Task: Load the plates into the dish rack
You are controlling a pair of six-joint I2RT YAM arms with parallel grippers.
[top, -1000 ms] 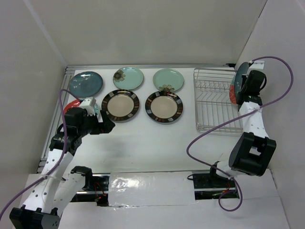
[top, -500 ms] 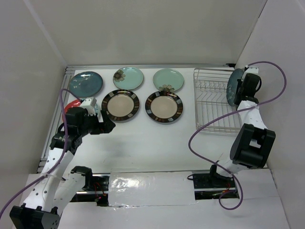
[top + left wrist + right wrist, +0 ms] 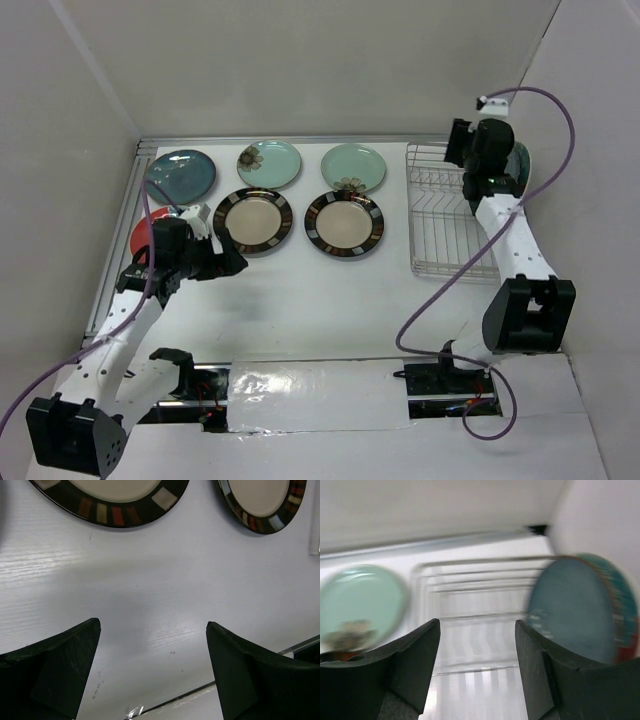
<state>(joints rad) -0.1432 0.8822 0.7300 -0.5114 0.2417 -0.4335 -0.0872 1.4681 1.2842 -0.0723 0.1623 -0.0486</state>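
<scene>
Left gripper (image 3: 152,625) hung low over the bare desk (image 3: 160,590) near the left edge, jaws apart, nothing between them. Right gripper (image 3: 477,622) hovered over the dish rack (image 3: 448,228) at the far-right corner, jaws also apart and empty.

Two plates stood on edge at the rack's right end: a racked dark teal plate (image 3: 570,615) and a red-and-teal plate (image 3: 624,630) just behind it. Blur hid whether they touched. Six more lay flat:
- a loose dark teal plate (image 3: 180,173) at the far-left corner
- two mint flower plates (image 3: 269,163) (image 3: 353,166) along the far edge
- two cream striped-rim plates (image 3: 252,221) (image 3: 344,223) in front of those
- a red plate (image 3: 143,236) at the left edge, partly hidden by the left arm

The plates looked like glazed ceramic: stiff, fairly heavy, slick, and likely to chip if dropped or knocked against the rack. Lying flat, they offered only the raised rim as a hold, so a pinch across it, one finger under the lip and one on top, seemed right. The left cream plate's near rim sat just beyond the left gripper, making it the likeliest next grab. A rim pinch would let a plate swing, so it called for a firm clamp and a slow tilt.
</scene>
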